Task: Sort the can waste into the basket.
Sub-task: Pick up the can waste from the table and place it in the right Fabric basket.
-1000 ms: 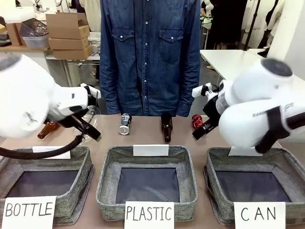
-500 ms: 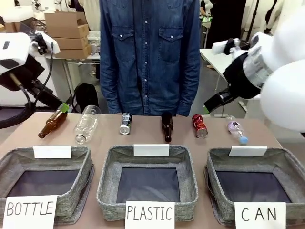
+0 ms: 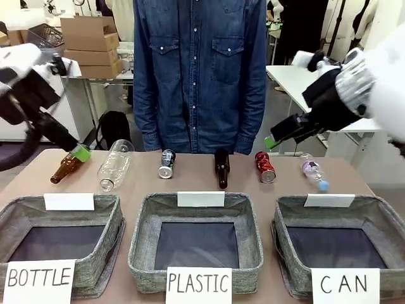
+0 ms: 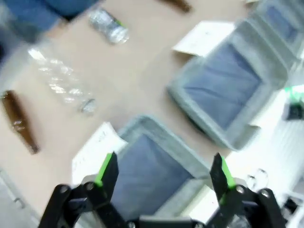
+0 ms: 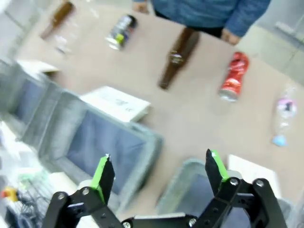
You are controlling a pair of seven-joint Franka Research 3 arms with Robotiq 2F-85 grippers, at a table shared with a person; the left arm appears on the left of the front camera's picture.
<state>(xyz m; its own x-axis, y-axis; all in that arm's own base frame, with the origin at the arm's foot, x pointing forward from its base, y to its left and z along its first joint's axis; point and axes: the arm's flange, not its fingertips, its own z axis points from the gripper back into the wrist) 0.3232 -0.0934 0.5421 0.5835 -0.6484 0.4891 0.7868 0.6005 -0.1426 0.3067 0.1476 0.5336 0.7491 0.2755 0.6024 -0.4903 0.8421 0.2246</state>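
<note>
Red can (image 3: 265, 167) and dark can (image 3: 166, 164) lie on the far side of the table (image 3: 190, 185), a brown glass bottle (image 3: 221, 168) between them, both apart from the CAN basket (image 3: 286, 253) at near right. Your left gripper (image 4: 164, 168) and right gripper (image 5: 159, 168) hang overhead, jaws wide, holding nothing.

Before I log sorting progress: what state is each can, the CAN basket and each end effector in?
Red can: on its side, on the table.
Dark can: on its side, on the table.
CAN basket: empty.
Left end effector: open, holding nothing.
Right end effector: open, holding nothing.
</note>
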